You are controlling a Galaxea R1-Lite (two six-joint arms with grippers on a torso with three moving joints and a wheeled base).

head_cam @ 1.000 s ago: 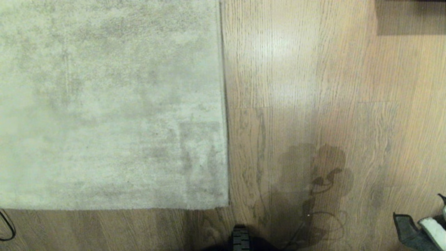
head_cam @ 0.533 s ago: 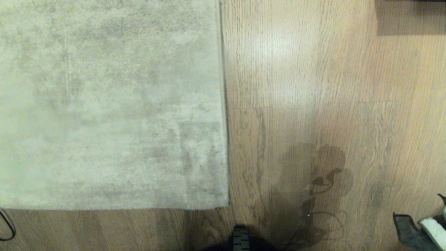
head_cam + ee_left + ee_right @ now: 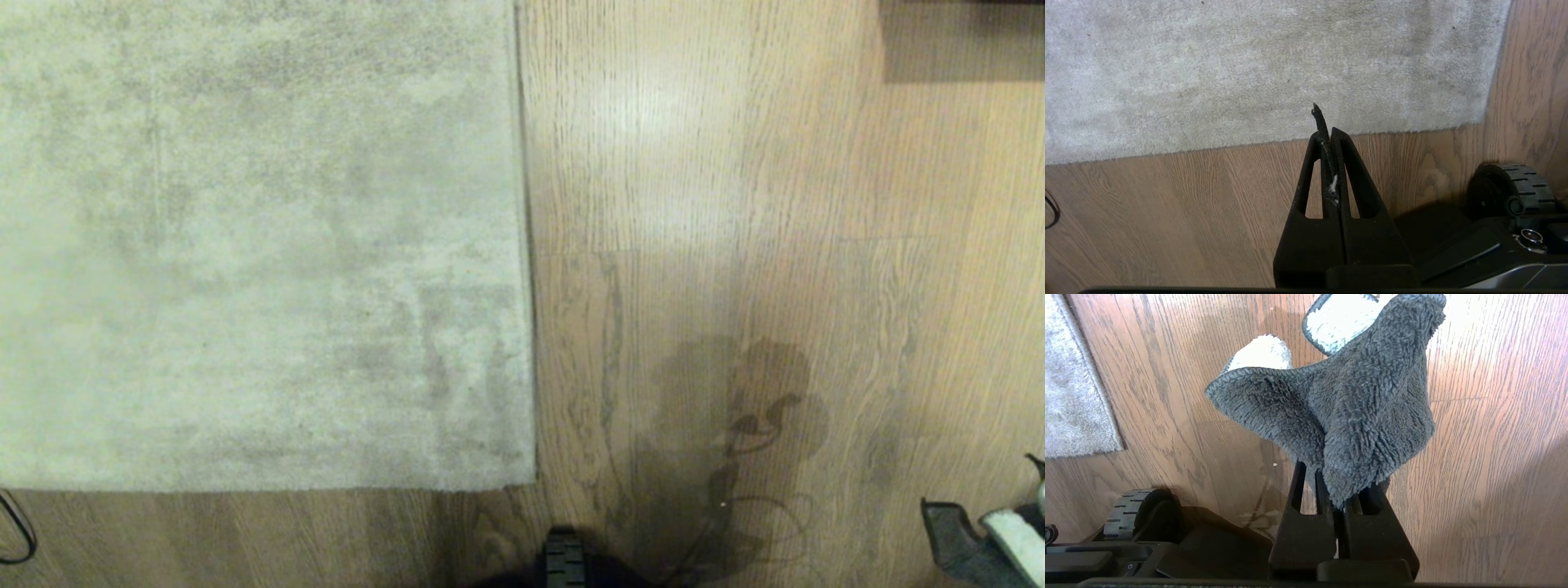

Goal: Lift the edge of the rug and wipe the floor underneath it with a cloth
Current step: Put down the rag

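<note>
Rug edge [image 3: 526,245] lies flat on the floor [image 3: 694,163], corner nearest the robot's base wheel [image 3: 563,559]. Right gripper [image 3: 1336,486] is clamped on the grey cloth [image 3: 1347,404], held above bare planks. Left gripper [image 3: 1327,130] is pressed together on a thin dark strip, above the rug border.

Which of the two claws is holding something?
Both: the right gripper's jaws are clamped on a fluffy dark grey cloth that stands up above them. The left gripper is shut too, on a thin dark strip, near the rug edge.
</note>
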